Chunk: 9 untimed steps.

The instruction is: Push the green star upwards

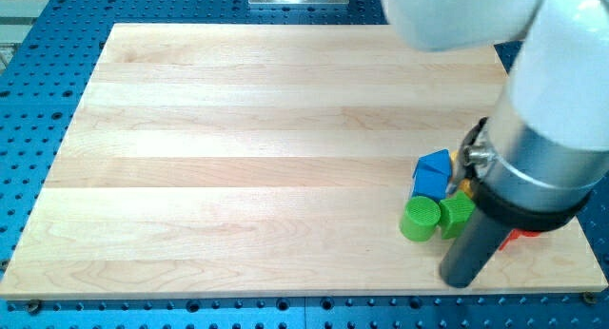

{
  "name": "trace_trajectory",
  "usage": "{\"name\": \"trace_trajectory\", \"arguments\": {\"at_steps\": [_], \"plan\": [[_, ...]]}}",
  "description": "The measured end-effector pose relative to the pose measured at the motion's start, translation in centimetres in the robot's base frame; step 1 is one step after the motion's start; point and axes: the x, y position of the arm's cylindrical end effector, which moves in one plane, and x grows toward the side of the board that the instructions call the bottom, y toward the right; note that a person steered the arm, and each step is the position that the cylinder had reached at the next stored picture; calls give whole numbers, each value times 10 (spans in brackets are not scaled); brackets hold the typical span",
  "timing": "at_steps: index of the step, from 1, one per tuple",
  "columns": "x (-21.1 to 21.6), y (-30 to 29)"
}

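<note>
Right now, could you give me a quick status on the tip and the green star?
My tip just below green star. Green cylinder touching star's left, blue block above, in the way.

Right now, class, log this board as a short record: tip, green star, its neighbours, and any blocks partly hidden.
tip: near the board's bottom edge, just below the green star
green star: right of the green cylinder, seemingly touching
blue block: directly above both green blocks
hidden: red block and a yellow sliver, mostly behind the arm
</note>
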Motion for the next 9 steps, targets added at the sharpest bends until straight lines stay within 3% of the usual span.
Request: {"name": "trace_trajectory", "arguments": {"at_steps": [1,2,3,5,8,9], "plan": [[-31,-17],[-33,-34],[-7,-41],[-49,16],[-62,-6],[-85,-13]]}}
